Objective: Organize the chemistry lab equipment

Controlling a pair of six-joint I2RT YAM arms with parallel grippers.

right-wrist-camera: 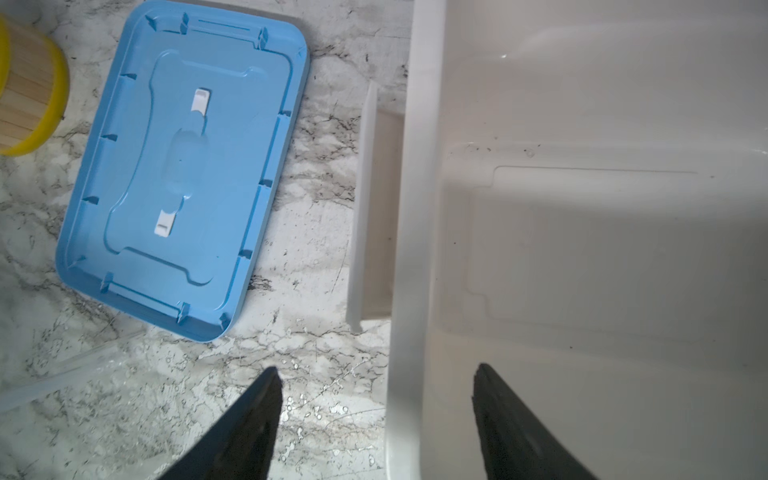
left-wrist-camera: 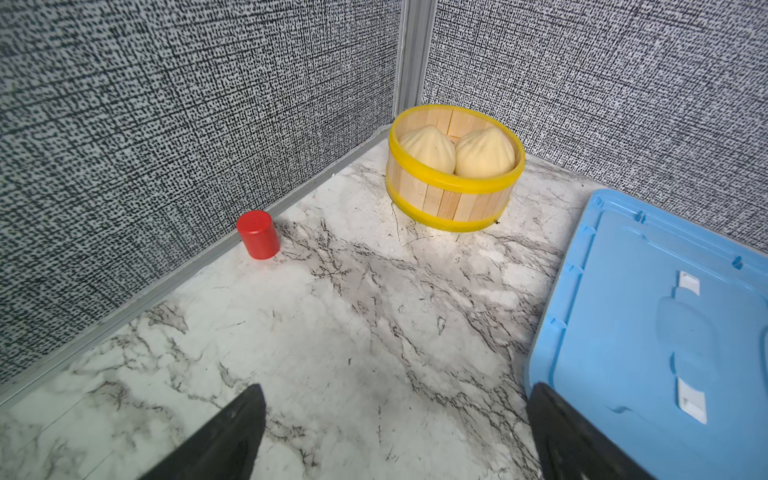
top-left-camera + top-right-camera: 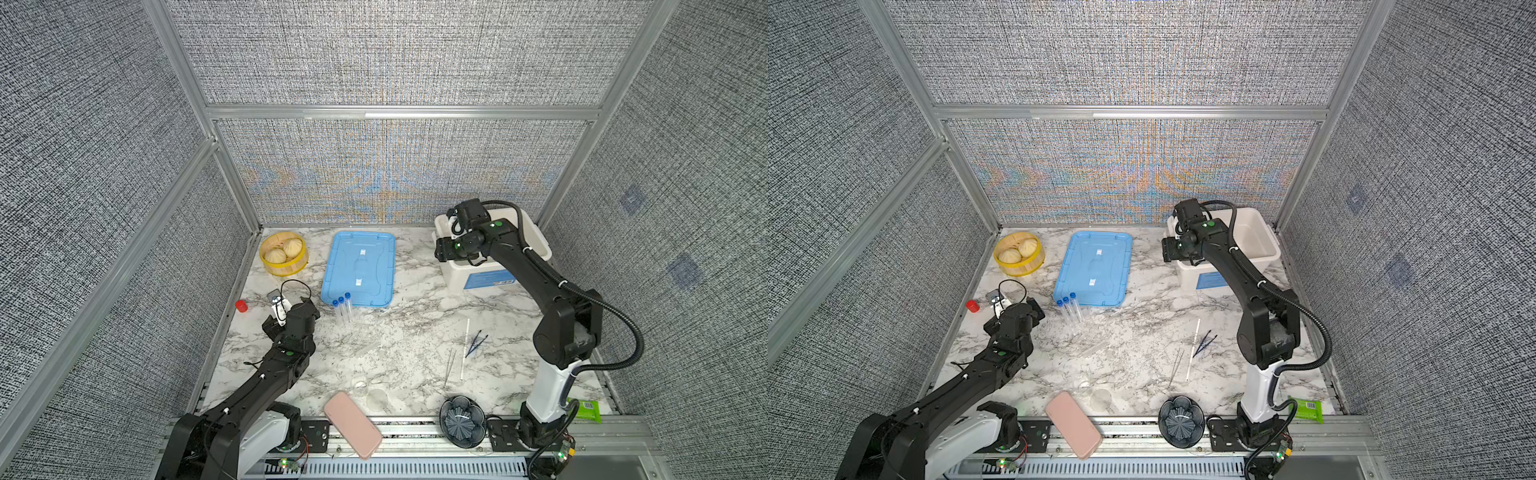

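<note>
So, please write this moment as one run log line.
left jaws: open, empty | right jaws: open, over white bin rim | capped tubes, blue tweezers, silver tweezers, white stick: on table, not binned

Right wrist view: bamboo steamer point(image 1: 25, 83) and white bin point(image 1: 415, 208) cut off at the edges. In a top view the silver tweezers point(image 3: 449, 365) barely resolve against the counter point(image 3: 415, 307).

Tubes point(image 3: 343, 309) 3; blue tweezers point(image 3: 475, 343) 1; silver tweezers point(image 3: 449, 365) 1; stick point(image 3: 464, 349) 1; buns point(image 3: 276, 255) 2; steamer point(image 3: 286, 269) 1; lid point(image 3: 361, 270) 1; bin point(image 3: 465, 274) 1; cup point(image 3: 241, 306) 1.
</note>
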